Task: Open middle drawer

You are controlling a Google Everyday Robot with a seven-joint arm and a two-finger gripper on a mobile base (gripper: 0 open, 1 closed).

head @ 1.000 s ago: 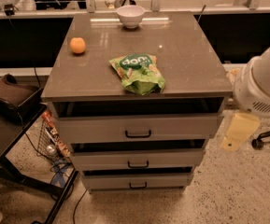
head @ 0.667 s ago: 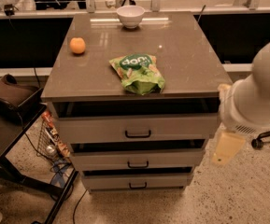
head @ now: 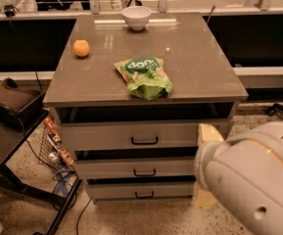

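**A:** Middle drawer (head: 106,168), where is it?
**B:** Second of three fronts on the cabinet (head: 200,58). It's shut, in line with the fronts above and below. The black bar handle (head: 144,172) sits at the front's centre. The bar is horizontal, and the drawer's long axis runs the same way across the cabinet.
**A:** Gripper?
**B:** The gripper (head: 202,196) is at the cabinet's right front corner, half hidden behind the white arm housing (head: 258,180). It's open.
**A:** What does the move turn on?
**B:** The handle lies to the left of the gripper in view, apart from it, no contact. My read: traverse along the front to centre, then pull straight out from the cabinet.
**A:** Versus a second ago?
**B:** The arm has come in and down. It was off the cabinet's right side at top-drawer level and now overlaps that corner down to the bottom drawer. The drawer hasn't moved. Chip bag (head: 145,76), orange (head: 81,48) and bowl (head: 136,17) on the cabinet top are unchanged.
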